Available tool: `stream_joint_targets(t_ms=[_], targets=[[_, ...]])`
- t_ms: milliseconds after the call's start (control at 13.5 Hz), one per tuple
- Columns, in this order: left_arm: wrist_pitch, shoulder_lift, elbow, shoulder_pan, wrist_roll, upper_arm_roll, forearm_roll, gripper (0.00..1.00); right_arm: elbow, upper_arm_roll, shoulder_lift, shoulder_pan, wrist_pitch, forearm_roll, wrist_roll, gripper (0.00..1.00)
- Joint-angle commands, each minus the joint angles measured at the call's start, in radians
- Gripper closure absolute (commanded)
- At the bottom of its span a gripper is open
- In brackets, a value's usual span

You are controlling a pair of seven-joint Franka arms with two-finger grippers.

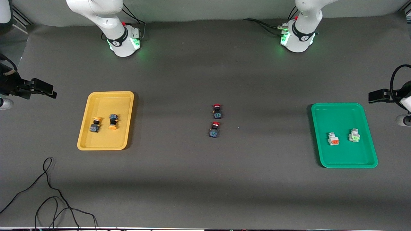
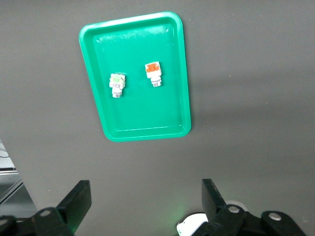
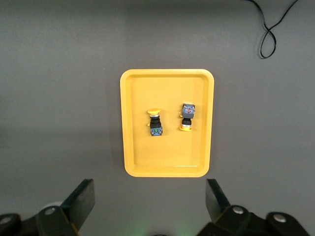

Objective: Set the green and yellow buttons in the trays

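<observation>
Two yellow-capped buttons [image 1: 95,124] [image 1: 113,122] lie on their sides in the yellow tray [image 1: 106,97] toward the right arm's end; they also show in the right wrist view as two buttons [image 3: 155,122] [image 3: 187,117] in the yellow tray [image 3: 167,73]. The green tray [image 1: 337,107] toward the left arm's end holds a pale grey green-faced button [image 1: 354,135] [image 2: 117,84]. My left gripper [image 2: 146,196] hangs high, off the rim of the green tray [image 2: 184,73], open and empty. My right gripper [image 3: 150,196] hangs high, off the yellow tray's rim, open and empty.
A pale grey button with an orange-red face [image 1: 333,139] lies beside the green one in the green tray. Two dark red-capped buttons [image 1: 217,111] [image 1: 214,129] sit on the mat mid-table. A black cable [image 1: 48,192] loops near the front camera at the right arm's end.
</observation>
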Motion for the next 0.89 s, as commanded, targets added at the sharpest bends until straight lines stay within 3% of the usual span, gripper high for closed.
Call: stream_joint_targets(t_ms=[0, 222, 370, 593, 667, 815], targets=[[-0.026, 0.026, 0.043, -0.014, -0.011, -0.001, -0.001, 0.0, 0.021, 0.002, 0.01, 0.013, 0.006, -0.024, 0.014, 0.0], [-0.021, 0.004, 0.033, -0.045, -0.012, 0.004, -0.007, 0.0, 0.019, 0.0, 0.01, 0.01, 0.0, -0.023, 0.01, 0.0], [-0.027, 0.001, 0.039, -0.147, -0.028, 0.101, -0.01, 0.0, 0.019, 0.002, 0.01, 0.012, -0.005, -0.023, 0.014, 0.0], [-0.02, -0.02, 0.035, -0.363, -0.021, 0.351, -0.058, 0.0, 0.019, 0.0, 0.01, 0.01, -0.005, -0.023, 0.011, 0.0], [0.002, -0.035, 0.02, -0.385, -0.021, 0.392, -0.096, 0.0, 0.019, 0.0, 0.01, 0.01, -0.005, -0.023, 0.011, 0.0], [0.102, -0.113, -0.099, -0.39, -0.025, 0.4, -0.119, 0.0, 0.019, -0.001, 0.01, 0.01, -0.005, -0.023, 0.014, 0.0]])
